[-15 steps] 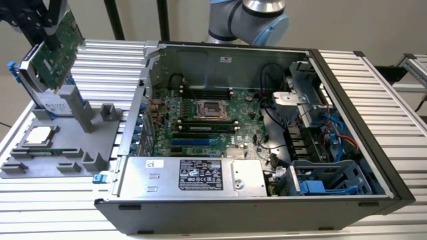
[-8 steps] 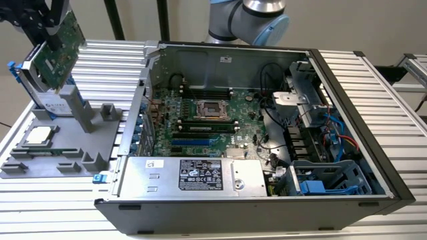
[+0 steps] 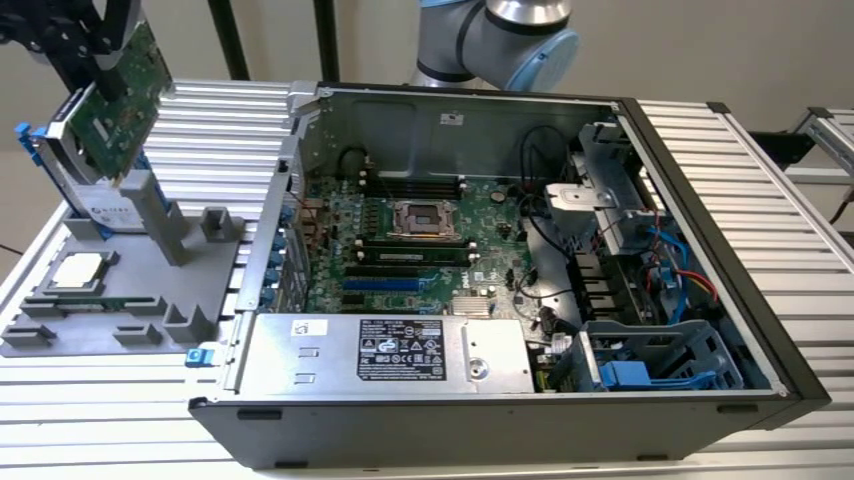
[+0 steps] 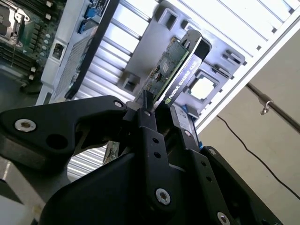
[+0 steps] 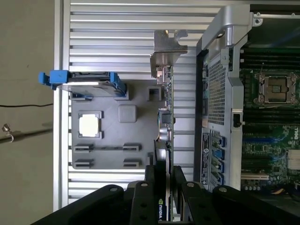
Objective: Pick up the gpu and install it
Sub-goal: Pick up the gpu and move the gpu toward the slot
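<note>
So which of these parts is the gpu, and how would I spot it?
Find the open computer case, then the grey parts tray to the exterior view's left. Above that tray, clamped in the arm's black jaws, hangs the gpu: a thin green circuit card, unlike the silver hard drive with blue rails and the square CPU chip below.

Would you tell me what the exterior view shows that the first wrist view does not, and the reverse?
Exterior view's own: the power supply at the near side of the case, the drive cage and the arm's blue-capped joint. First wrist view's own: the case's outer rear face with its ports, and a small hook beside the table. Shared: the pincer shut on the gpu, held clear of the grey holder, plus the hard drive, CPU chip and CPU socket.
</note>
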`<state>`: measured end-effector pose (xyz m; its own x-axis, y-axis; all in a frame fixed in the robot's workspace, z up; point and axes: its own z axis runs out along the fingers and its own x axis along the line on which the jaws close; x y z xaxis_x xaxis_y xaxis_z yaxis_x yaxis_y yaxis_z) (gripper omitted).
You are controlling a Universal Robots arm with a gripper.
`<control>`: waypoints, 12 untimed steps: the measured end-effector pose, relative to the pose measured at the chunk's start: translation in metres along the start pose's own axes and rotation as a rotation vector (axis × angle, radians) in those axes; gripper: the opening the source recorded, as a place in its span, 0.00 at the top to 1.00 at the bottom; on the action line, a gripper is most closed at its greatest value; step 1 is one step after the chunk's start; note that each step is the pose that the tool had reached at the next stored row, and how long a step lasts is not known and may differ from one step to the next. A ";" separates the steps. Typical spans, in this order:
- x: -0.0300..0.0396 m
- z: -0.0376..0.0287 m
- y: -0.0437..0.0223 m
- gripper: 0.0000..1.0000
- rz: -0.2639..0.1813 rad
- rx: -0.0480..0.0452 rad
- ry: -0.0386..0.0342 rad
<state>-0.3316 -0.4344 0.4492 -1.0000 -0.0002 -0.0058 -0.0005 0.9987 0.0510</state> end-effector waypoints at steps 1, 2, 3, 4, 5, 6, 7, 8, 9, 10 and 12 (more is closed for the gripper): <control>-0.0003 0.0000 0.0000 1.00 0.000 0.0001 0.0000; -0.0007 0.0000 0.0000 1.00 0.000 0.0001 -0.0001; -0.0011 -0.0001 0.0000 1.00 0.000 0.0003 0.0000; -0.0014 -0.0001 0.0000 1.00 0.000 0.0004 0.0000; -0.0017 -0.0002 0.0000 1.00 0.000 0.0005 0.0000; -0.0020 -0.0002 0.0000 1.00 0.000 0.0007 0.0000; -0.0022 -0.0002 0.0000 1.00 0.000 0.0008 -0.0001; -0.0025 -0.0002 0.0000 1.00 0.000 0.0009 -0.0001; -0.0027 -0.0003 0.0000 1.00 0.000 0.0012 0.0000; -0.0029 -0.0003 0.0000 1.00 0.000 0.0014 0.0000; -0.0049 -0.0006 0.0000 1.00 0.000 0.0041 0.0000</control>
<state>-0.3267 -0.4344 0.4498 -1.0000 -0.0002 -0.0058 -0.0004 0.9989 0.0469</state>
